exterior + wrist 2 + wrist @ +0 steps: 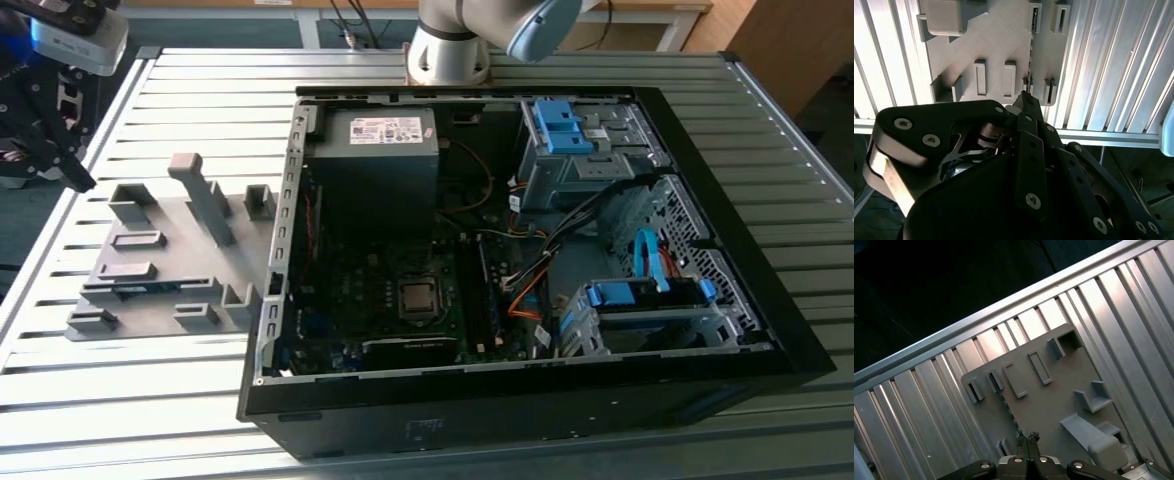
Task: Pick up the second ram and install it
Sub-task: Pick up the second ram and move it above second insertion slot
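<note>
hand (1027, 436) abv ram (140, 288) in holder (174, 262)

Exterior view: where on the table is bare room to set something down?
The table is bare between the grey holder plate and its near edge, and beyond the plate too. The plate and the open case are crowded.

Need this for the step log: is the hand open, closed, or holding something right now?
Hand: closed, fingertips together with nothing held between them, hovering over the grey holder tray.
</note>
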Available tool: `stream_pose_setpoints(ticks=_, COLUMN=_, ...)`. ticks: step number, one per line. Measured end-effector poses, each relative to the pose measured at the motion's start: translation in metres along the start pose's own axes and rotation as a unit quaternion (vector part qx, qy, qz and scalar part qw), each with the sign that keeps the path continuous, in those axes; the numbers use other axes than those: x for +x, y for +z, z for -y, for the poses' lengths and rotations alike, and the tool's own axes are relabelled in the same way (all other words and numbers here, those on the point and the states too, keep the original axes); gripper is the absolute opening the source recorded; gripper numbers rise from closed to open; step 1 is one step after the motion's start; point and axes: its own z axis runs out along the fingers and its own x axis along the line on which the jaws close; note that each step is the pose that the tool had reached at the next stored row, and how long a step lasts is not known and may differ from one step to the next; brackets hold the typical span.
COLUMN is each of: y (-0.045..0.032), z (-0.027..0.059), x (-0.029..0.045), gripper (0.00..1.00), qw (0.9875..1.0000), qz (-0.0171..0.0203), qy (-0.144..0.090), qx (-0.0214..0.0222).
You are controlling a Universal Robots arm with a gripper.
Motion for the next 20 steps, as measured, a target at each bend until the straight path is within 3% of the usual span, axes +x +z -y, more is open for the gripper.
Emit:
stream_pose_setpoints(ticks=9, y=0.0000, z=0.0000, x=0.0000, gripper=0.11, qw=1.0000, qz=-0.0001, qy=-0.004, qx=0.0000)
stream_pose_setpoints(ticks=13, y=0.0002, z=-0.0002, x=0.0001, gripper=0.11, qw=0.9995, qz=-0.0012, qy=-0.032, qx=-0.0001)
stream_pose_setpoints(ticks=17, y=0.0008, z=-0.0002, x=0.0002, gripper=0.11, qw=0.9979, qz=-0.0024, qy=-0.065, qx=-0.0001)
stream_pose_setpoints(ticks=20, y=0.0014, z=-0.0015, x=0.0009, gripper=0.11, qw=0.9971, qz=-0.0025, qy=-0.076, qx=0.0005)
